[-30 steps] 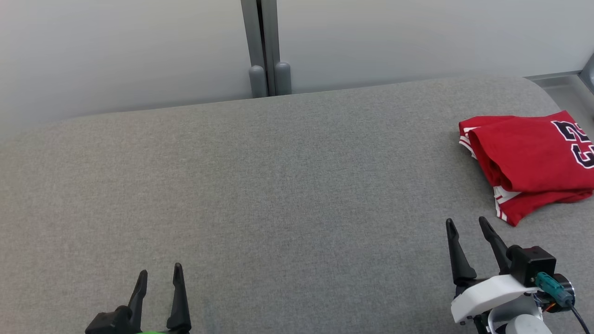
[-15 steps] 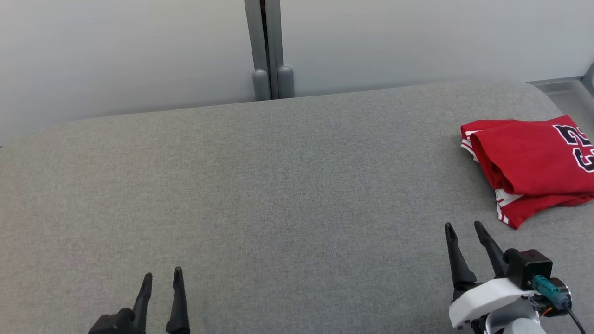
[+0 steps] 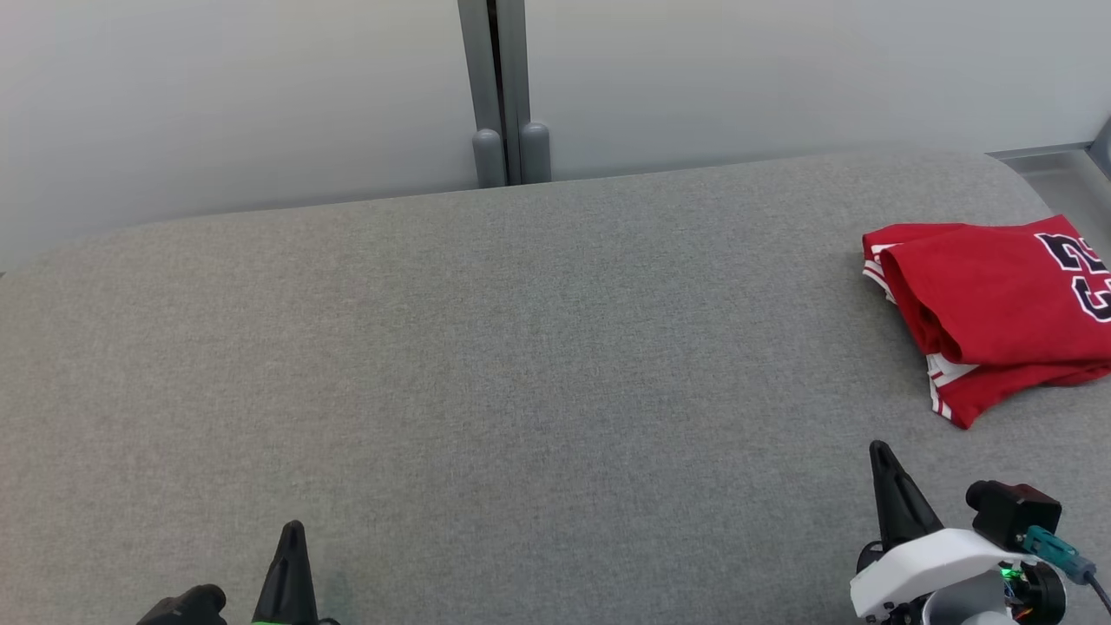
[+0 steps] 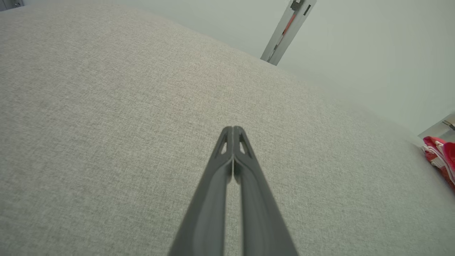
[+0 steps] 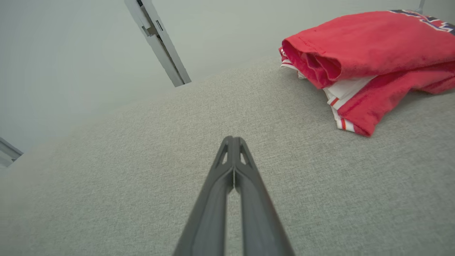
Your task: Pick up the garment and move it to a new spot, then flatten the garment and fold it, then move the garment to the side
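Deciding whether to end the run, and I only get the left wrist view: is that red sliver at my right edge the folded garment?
Observer: Yes, the garment lies folded on the grey padded surface, navy number up.
Operator: Is the right gripper touching it?
Observer: No, the right gripper is shut on nothing, with bare surface between it and the cloth.

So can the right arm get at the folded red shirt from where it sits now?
Probably yes. The right end effector sits just short of the red shirt, with bare grey surface between them. Its jaws are shut, so open them first.
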`<state>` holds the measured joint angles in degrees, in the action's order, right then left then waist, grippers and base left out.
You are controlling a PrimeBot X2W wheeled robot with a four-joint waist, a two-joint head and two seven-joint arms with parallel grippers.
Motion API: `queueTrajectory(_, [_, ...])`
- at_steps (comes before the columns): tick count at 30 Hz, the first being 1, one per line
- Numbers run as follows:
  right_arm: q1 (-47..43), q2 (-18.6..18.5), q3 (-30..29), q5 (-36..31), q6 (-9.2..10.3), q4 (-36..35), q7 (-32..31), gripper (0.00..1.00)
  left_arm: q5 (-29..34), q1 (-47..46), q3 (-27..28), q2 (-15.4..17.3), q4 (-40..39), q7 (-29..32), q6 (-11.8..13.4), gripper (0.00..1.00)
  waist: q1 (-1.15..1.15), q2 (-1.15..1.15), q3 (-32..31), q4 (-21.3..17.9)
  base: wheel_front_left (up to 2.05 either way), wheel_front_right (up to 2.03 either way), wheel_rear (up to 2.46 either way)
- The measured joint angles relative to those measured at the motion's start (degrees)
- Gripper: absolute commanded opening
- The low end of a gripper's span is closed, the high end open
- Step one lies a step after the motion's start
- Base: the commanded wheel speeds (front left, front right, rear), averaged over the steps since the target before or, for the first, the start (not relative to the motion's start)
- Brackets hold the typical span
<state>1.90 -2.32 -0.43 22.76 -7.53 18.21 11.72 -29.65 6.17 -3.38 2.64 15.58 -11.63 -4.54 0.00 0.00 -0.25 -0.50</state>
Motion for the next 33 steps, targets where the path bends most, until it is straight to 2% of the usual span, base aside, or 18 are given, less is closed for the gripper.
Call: queueTrajectory(33, [1.28, -0.07, -2.42, 28.15, 0.01, -1.60, -7.39, 0.00, -25.41, -4.69, 3.88, 0.01, -0.47, 7.22, -1.07, 0.00, 0.00, 0.00, 0.12, 0.15, 0.00, 0.00, 0.00])
